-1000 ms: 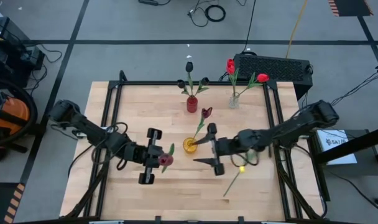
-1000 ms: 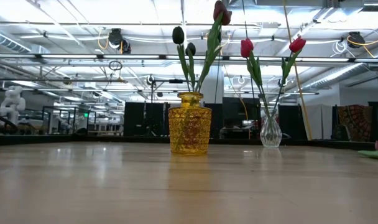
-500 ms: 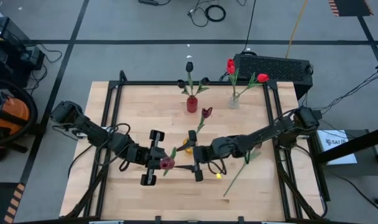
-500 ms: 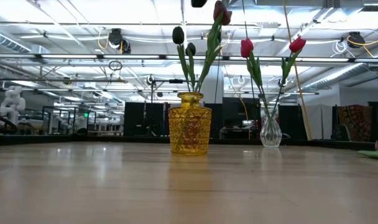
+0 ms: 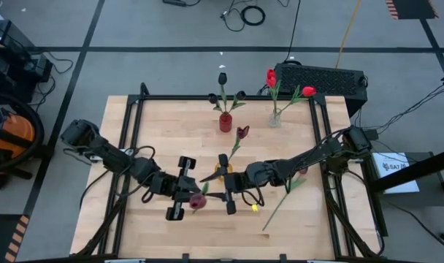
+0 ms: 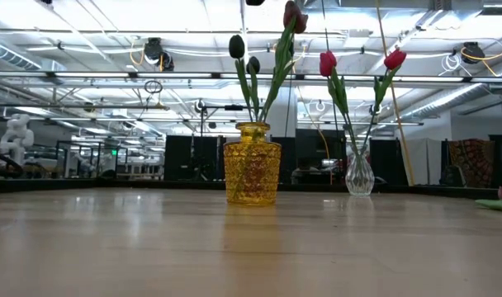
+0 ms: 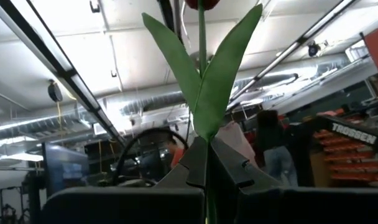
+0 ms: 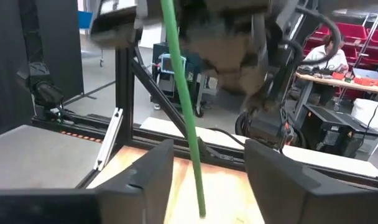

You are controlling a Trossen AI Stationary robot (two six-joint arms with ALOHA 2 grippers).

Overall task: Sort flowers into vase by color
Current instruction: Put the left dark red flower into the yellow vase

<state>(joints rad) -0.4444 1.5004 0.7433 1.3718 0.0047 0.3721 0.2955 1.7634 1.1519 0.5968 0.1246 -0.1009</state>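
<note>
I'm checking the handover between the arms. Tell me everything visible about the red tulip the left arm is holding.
The red tulip is artificial, with a small red head, two green leaves and a thin green stem. The left pincer is shut on the stem just below the leaves, above the middle of the wooden table. The stem runs between the right pincer's fingers, which are not yet touching it.
</note>
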